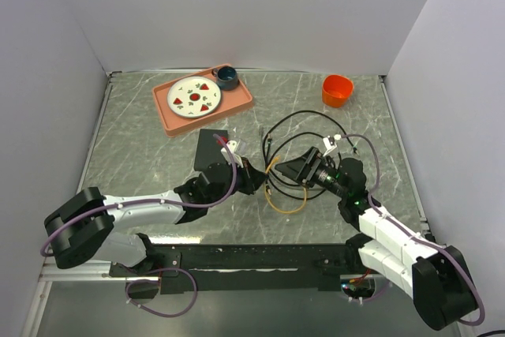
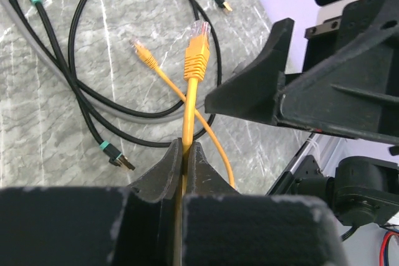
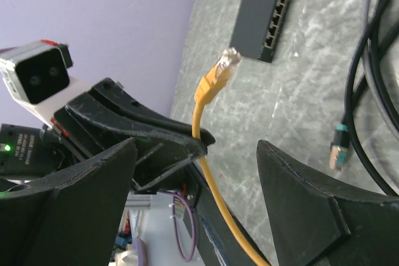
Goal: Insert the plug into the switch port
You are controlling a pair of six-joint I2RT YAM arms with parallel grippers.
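The switch (image 1: 211, 150) is a flat black box lying on the marble table left of centre; the right wrist view shows its row of sockets (image 3: 268, 10). My left gripper (image 1: 257, 180) is shut on the yellow cable (image 2: 187, 110) a short way behind its yellow plug (image 2: 197, 48), which sticks out past the fingertips (image 2: 169, 165). The plug (image 3: 215, 79) points away from the switch and stays clear of it. My right gripper (image 1: 295, 170) is open and empty, facing the left gripper, its fingers (image 3: 324, 204) on either side of the cable.
The yellow cable's other plug (image 2: 142, 51) lies on the table among looped black cables (image 1: 304, 128). An orange tray (image 1: 237, 104) at the back holds a plate and a dark cup. An orange cup (image 1: 337, 90) stands back right. Walls enclose three sides.
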